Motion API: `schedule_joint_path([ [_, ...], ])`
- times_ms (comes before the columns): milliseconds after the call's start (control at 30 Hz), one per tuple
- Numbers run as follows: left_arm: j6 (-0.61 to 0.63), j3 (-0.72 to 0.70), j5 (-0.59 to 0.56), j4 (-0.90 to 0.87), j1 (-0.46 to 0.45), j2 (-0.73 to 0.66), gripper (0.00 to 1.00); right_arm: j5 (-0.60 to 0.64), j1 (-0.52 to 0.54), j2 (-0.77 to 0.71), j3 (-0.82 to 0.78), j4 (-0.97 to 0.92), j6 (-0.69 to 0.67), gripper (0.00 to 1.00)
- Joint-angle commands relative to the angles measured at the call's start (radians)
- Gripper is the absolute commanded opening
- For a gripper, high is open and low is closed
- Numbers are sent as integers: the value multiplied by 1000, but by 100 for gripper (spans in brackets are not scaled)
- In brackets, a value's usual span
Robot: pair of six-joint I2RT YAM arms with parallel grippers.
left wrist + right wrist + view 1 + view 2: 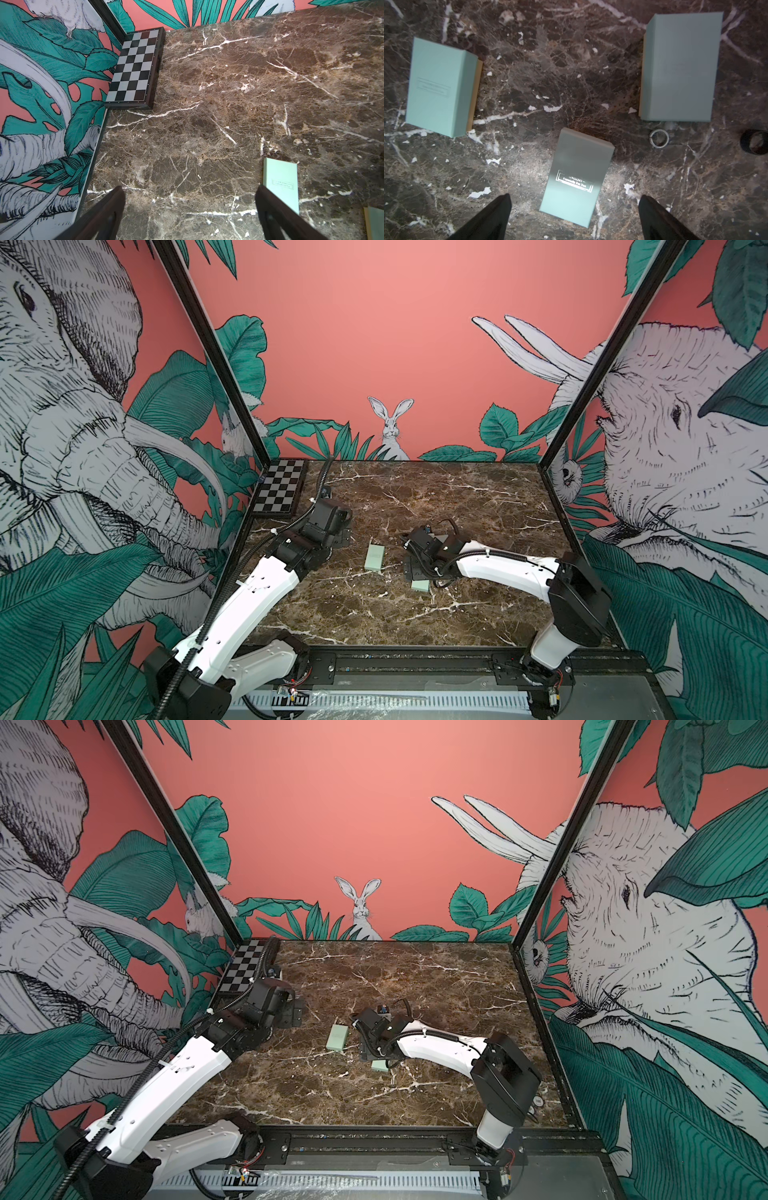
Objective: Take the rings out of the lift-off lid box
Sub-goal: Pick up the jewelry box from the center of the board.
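Rings (659,146) are lying loose on the marble table (550,72), just beside a mint-green box (679,66), while the right gripper (574,196) and left gripper (189,187) are hovering, jaws spread wide, holding nothing.

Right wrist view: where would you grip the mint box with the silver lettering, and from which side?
Probably its two long side walls, coming straight down from above. The box lies flat on the marble table, its long walls parallel and free of neighbours, and the open right tool straddles its narrow width.
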Motion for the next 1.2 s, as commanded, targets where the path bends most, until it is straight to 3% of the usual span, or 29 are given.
schedule_joint_path([
  [0, -4, -5, -8, -21, 6, -23, 99, -7, 0, 51, 46, -28, 65, 96],
  [467, 1, 4, -12, -45, 6, 17, 99, -4, -4, 124, 65, -61, 72, 85],
  [567, 3, 4, -18, -45, 6, 22, 99, -31, -11, 130, 61, -36, 66, 79],
  [967, 5, 9, -19, -52, 6, 58, 99, -71, -23, 149, 42, -3, 59, 76],
  [1133, 1, 12, -20, -55, 6, 67, 99, -73, -26, 136, 25, 9, 55, 70],
  [1167, -1, 11, -23, -56, 6, 69, 99, -73, -25, 134, 23, 10, 52, 65],
])
